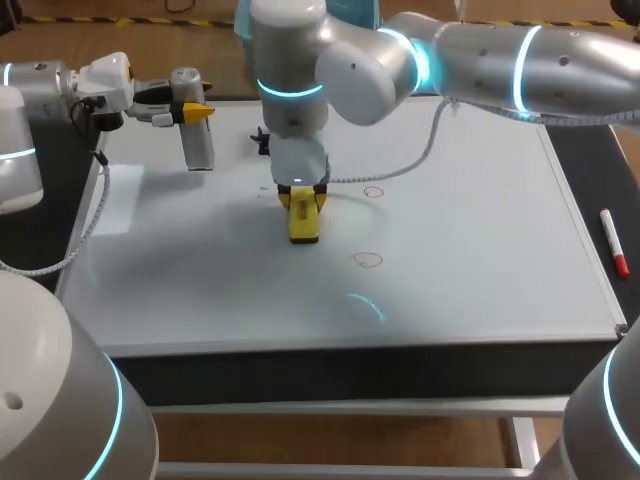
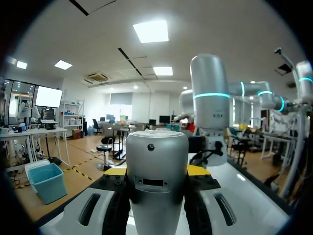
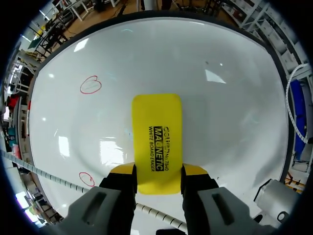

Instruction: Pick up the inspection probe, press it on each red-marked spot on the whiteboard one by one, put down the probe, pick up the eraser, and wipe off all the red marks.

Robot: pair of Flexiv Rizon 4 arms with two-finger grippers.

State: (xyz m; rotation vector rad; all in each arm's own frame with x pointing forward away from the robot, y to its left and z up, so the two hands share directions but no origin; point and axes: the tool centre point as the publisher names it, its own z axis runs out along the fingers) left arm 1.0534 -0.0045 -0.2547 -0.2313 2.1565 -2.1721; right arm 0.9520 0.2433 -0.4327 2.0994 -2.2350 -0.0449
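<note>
Right tool (image 3: 157, 171) was closed on the yellow eraser (image 3: 157, 137), both fingers against its sides. The eraser sat on the whiteboard (image 1: 470, 250), left of centre. One red ring (image 1: 373, 192) stood at 2 o'clock from the eraser, a second red ring (image 1: 368, 260) at 4 o'clock. Left tool (image 2: 157, 170) gripped the inspection probe (image 2: 156, 196) between its fingers — upright at the board's 10 o'clock corner.

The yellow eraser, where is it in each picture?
Head view: the yellow eraser is on the whiteboard, left of the middle, gripped by the right hand.
Left wrist view: not in it; the left hand grips the probe.
Right wrist view: the eraser is between the right hand's fingers, flat on the whiteboard.
Shared landmark: the red circles on the whiteboard, in the head and right wrist views.
</note>
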